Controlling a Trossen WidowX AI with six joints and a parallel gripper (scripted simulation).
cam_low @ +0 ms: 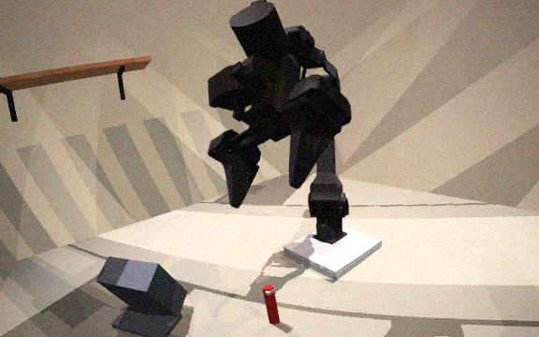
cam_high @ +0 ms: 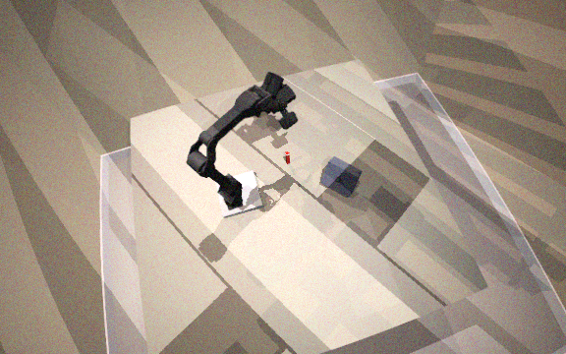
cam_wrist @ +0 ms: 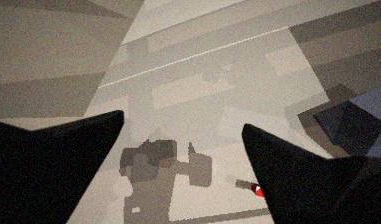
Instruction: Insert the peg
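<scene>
A small red peg [cam_high: 287,158] [cam_low: 271,306] stands upright on the table, with a pale band near its top. In the wrist view the peg [cam_wrist: 259,190] shows at the lower right, partly hidden by the right finger. The dark blue-grey sloped panel block [cam_high: 340,177] [cam_low: 167,291] [cam_wrist: 347,125] stands on a flat foot, apart from the peg. I cannot make out its hole in these frames. My gripper [cam_low: 266,197] [cam_wrist: 184,122] is open and empty, high above the table. Its fingers point down and the peg is not between them.
The arm's base stands on a white plate [cam_high: 253,183] [cam_low: 360,243]. A wooden rail [cam_low: 68,75] on black brackets is on the wall in the exterior view. Translucent pale-edged panels [cam_high: 524,231] flank the table. Patchy shadows cross the table, the arm's among them.
</scene>
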